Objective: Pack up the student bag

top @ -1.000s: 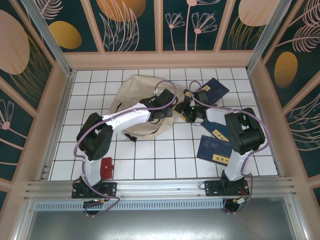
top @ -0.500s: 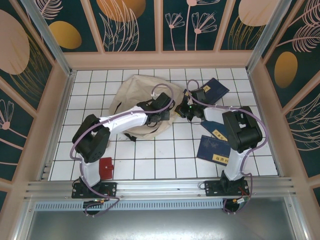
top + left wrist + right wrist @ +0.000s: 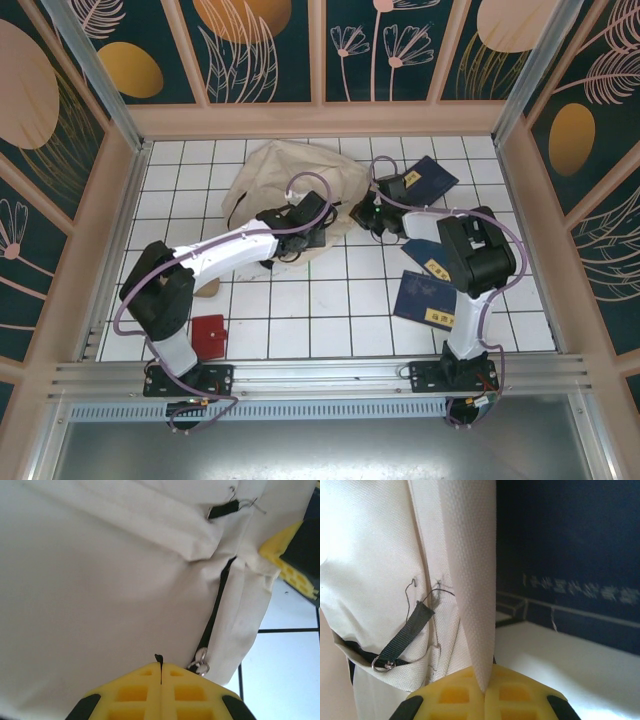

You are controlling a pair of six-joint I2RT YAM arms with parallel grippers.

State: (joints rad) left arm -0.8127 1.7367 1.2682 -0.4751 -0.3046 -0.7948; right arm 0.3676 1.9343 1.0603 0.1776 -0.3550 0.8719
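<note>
The student bag (image 3: 280,175), cream fabric with black zipper lines, lies at the back middle of the tiled table. My left gripper (image 3: 312,226) is at its near right edge. In the left wrist view the left gripper (image 3: 160,667) is shut on a thin black tab (image 3: 159,658) sticking out of the cloth, beside the black zipper (image 3: 215,610) and its metal ring (image 3: 201,663). My right gripper (image 3: 362,213) is at the bag's right edge. In the right wrist view the right gripper (image 3: 485,690) pinches an upright fold of the bag's fabric (image 3: 476,595).
Three navy books with yellow labels lie on the right: one at the back (image 3: 432,178), one under the right arm (image 3: 432,264), one nearer (image 3: 428,300). A small red flat item (image 3: 208,335) lies near the left arm's base. Wooden walls enclose the table.
My right gripper has shut on the bag's fabric and moved slightly toward the back. The left arm has stretched lower and leftward. The bag's right side has bunched toward the back.
</note>
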